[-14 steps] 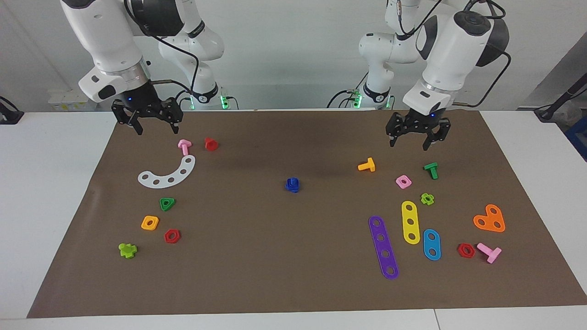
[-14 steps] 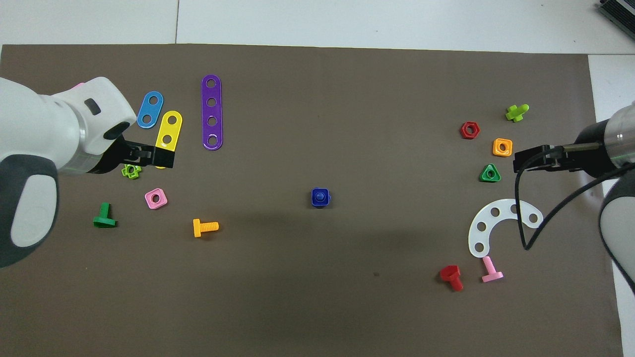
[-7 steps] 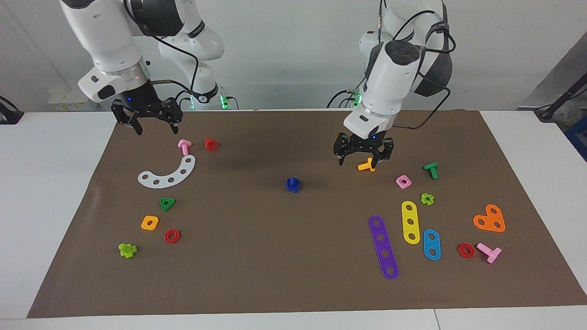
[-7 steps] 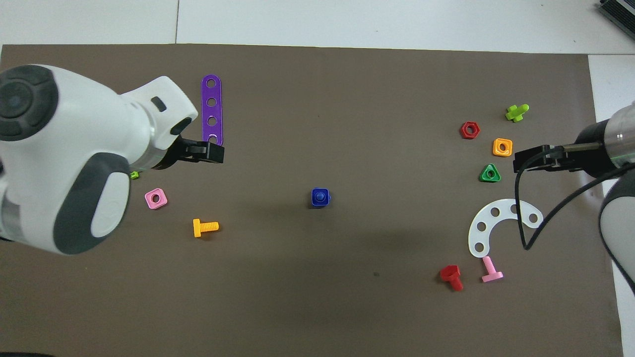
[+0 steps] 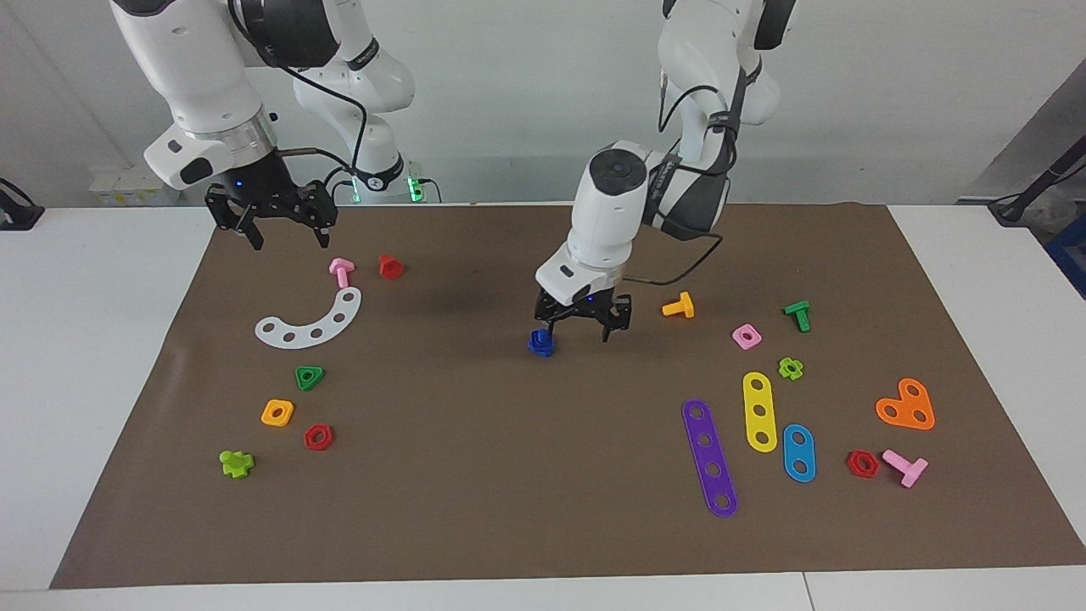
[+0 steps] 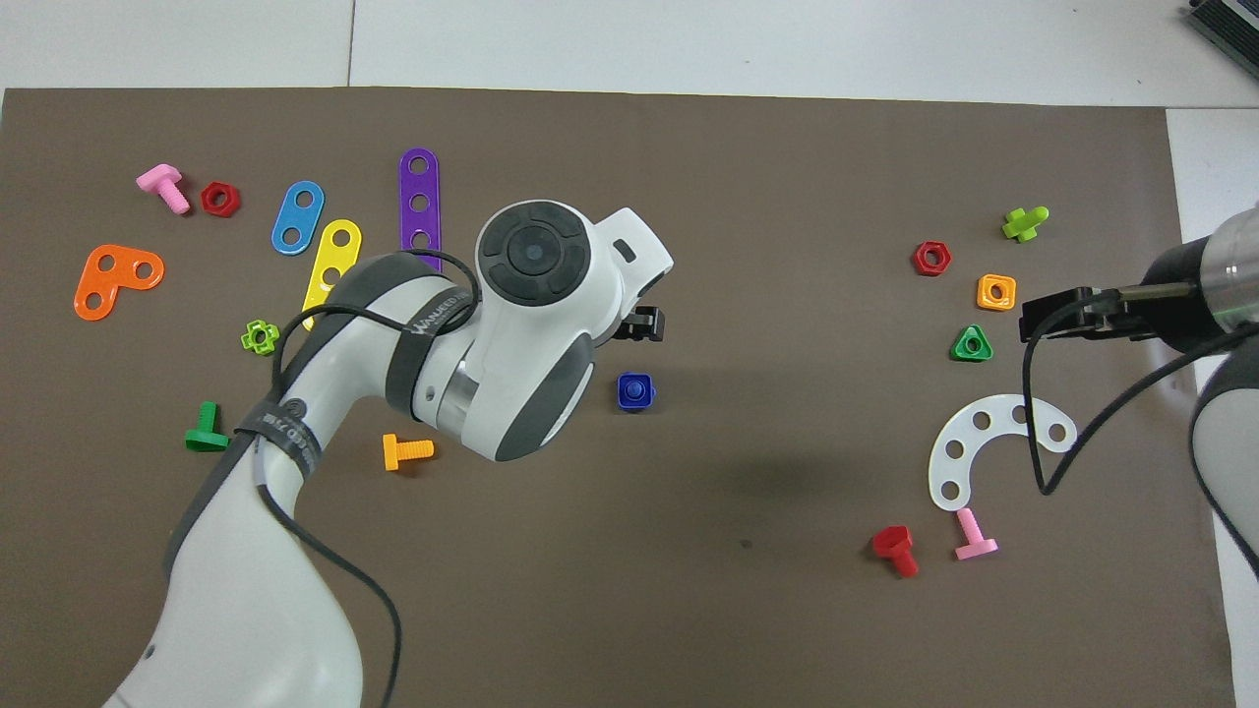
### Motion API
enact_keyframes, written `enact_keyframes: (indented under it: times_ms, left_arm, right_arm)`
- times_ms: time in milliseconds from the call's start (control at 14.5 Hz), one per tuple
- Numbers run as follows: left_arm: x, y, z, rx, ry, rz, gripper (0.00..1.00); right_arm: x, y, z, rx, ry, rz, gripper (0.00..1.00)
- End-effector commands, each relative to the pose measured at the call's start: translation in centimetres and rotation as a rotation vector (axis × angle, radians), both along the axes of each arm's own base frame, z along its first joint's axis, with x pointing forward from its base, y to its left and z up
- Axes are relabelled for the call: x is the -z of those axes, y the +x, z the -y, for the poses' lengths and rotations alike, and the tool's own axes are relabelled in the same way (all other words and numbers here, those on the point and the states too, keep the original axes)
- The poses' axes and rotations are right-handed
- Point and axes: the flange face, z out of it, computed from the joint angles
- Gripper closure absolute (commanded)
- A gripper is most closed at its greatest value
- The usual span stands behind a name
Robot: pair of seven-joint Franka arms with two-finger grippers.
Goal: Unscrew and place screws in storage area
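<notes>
Loose on mat [image 5: 509, 475]: screws [image 5: 540, 342]

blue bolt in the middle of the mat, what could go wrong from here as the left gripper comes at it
The left gripper, open, hangs off-centre beside the blue bolt, both fingers still well above it; closing from here would shut on air rather than clamp it. The bolt sits loose on the brown mat, so it could slide when touched. The right gripper waits over the mat's edge, too distant to steady it.
</notes>
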Motion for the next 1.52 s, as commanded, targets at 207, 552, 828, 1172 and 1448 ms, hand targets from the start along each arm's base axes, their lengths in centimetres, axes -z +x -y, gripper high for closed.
enact_keyframes:
  times_ms: [207,552,828,1172,1448]
  left_arm:
    - [5.1,-3.0,2.7,0.05,0.018,-0.005,0.05]
    - [7.0,-5.4,3.4,0.085,0.03,-0.019,0.12]
    - [8.5,-5.9,2.8,0.091,0.025,-0.009,0.19]
    - [8.2,-6.1,3.0,0.103,0.022,-0.005,0.31]
    - [7.4,-5.9,3.1,0.105,0.037,-0.025,0.52]
  right_arm:
    - [-0.1,-0.3,0.3,0.015,0.01,-0.012,0.0]
    - [-0.1,-0.3,0.3,0.013,0.01,-0.012,0.0]
    - [-0.1,-0.3,0.3,0.012,0.01,-0.012,0.0]
    - [-0.1,-0.3,0.3,0.016,0.01,-0.009,0.0]
    - [-0.1,-0.3,0.3,0.018,0.01,-0.009,0.0]
